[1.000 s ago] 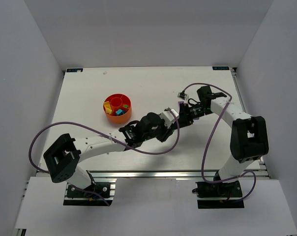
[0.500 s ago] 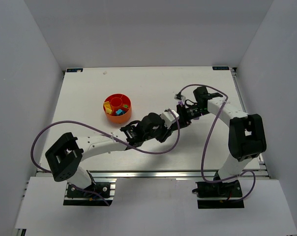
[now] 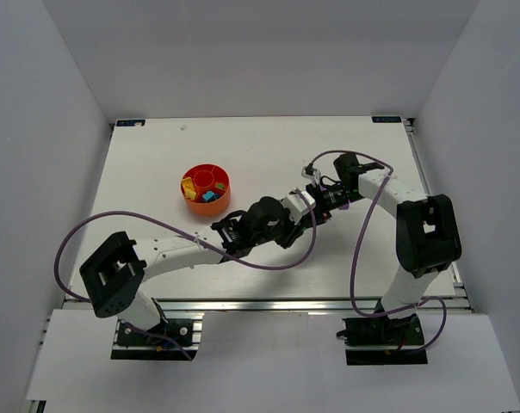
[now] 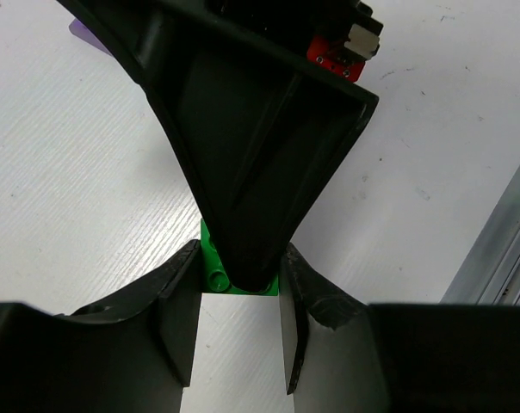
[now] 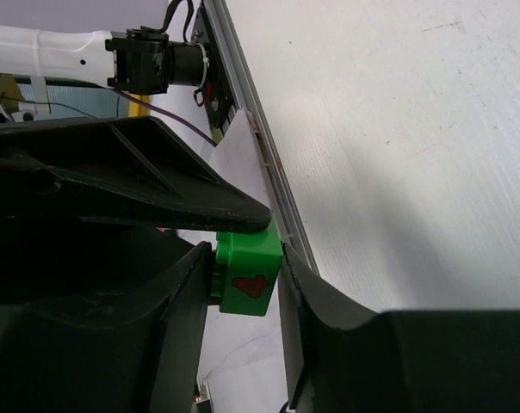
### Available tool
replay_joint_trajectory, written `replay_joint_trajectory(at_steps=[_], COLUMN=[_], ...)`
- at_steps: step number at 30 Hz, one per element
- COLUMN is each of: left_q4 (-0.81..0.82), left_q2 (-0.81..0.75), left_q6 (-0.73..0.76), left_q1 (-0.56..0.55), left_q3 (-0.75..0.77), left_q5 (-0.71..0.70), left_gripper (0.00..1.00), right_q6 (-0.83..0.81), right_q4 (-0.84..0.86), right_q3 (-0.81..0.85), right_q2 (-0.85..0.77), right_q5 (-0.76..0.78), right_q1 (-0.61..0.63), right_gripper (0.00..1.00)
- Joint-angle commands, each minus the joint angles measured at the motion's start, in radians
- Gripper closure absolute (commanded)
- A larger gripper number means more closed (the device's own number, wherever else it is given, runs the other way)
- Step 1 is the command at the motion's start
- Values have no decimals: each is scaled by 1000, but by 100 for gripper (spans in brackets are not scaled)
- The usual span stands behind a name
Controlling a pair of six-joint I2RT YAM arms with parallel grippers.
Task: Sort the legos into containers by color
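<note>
Swung leftward since a second ago: right arm (image 3: 425, 234), wrist brought in tight beside the left claw (image 4: 240, 258), with the right claw (image 5: 245, 267) narrower between its fingers than before. Left arm (image 3: 170, 251) about where seen half a second ago.

White surface (image 3: 157, 155) under everything, with grey walls (image 3: 62, 129) on three sides. Left arm stretched from the near left corner diagonally to mid-surface. Right arm bent at the elbow by the right edge, forearm reaching back to the left. Purple cables (image 3: 79, 237) looping off both arms.

Round orange dish (image 3: 210, 207) left of centre, well apart from both claws. Red insert (image 3: 206, 178) inside it, and yellow and teal pieces (image 3: 210, 196) lying in its wedge sections; too small to count.

Both claws meeting tip to tip right of centre, crossed at an angle. Left claw clamped on the green lego (image 4: 213, 277), both pads flat against its sides, one finger of the right claw lying across it. Right claw closed against the same brick from its own two sides, no gap showing in the right wrist view. Green lego held above the surface between the two, with a red mark on one face and one stud visible from the left wrist.
</note>
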Motion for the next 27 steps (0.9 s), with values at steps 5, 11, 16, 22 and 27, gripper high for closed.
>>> replay_joint_trajectory(at_steps=[5, 11, 16, 22, 27], left_q4=[46, 28, 8, -129, -292], left_q2=[-9, -12, -64, -196, -424], left_q6=[16, 16, 8, -1, -61], left_q1=[3, 3, 3, 3, 12], left_q3=[43, 35, 12, -3, -81], left_q5=[-25, -37, -63, -207, -481], left_gripper=[81, 48, 22, 9, 2], right_q6=[-3, -28, -44, -52, -20], right_q4=[3, -11, -17, -31, 23], right_q3=[27, 52, 121, 272, 482], right_q2=[0, -4, 4, 45, 131], right_q5=[-2, 35, 101, 190, 308], right_q1=[3, 0, -3, 1, 27], right_gripper=[71, 92, 97, 100, 100])
